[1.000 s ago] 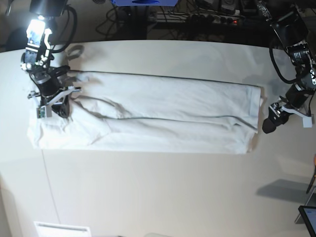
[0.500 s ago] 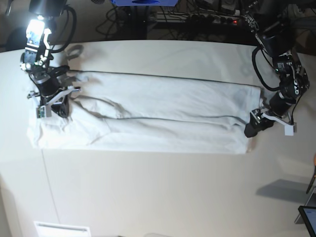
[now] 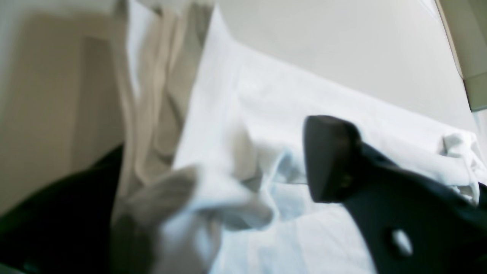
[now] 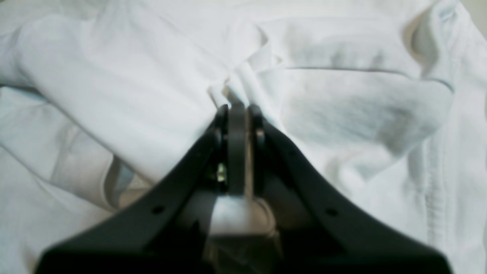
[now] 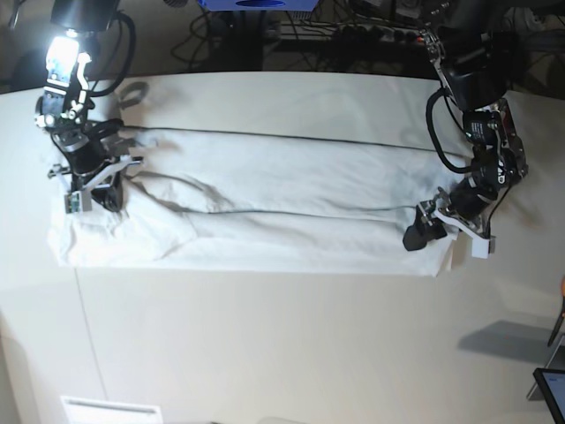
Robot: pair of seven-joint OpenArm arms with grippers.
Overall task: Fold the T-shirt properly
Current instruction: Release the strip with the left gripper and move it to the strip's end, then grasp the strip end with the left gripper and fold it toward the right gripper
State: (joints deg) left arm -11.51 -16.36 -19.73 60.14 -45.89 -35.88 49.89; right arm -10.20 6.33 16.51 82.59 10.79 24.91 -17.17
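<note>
- One T-shirt (image 5: 265, 208) lies on the tabletop (image 5: 282, 344), folded into a long band running from nine o'clock to three o'clock in the base view; a lengthwise fold line crosses its middle
- Left gripper (image 5: 422, 231) sits on the band's three-o'clock end, low on the cloth; in the left wrist view one dark finger (image 3: 329, 158) shows clearly over the fabric, with bunched cloth at about eight o'clock from it; whether the jaws are wide, narrow or gripping I cannot tell
- Right gripper (image 4: 237, 108) is at the nine-o'clock end; its jaws are pressed together, pinching a small ridge of the T-shirt; wrinkled folds spread around the tips, a stitched hem at three o'clock
</note>
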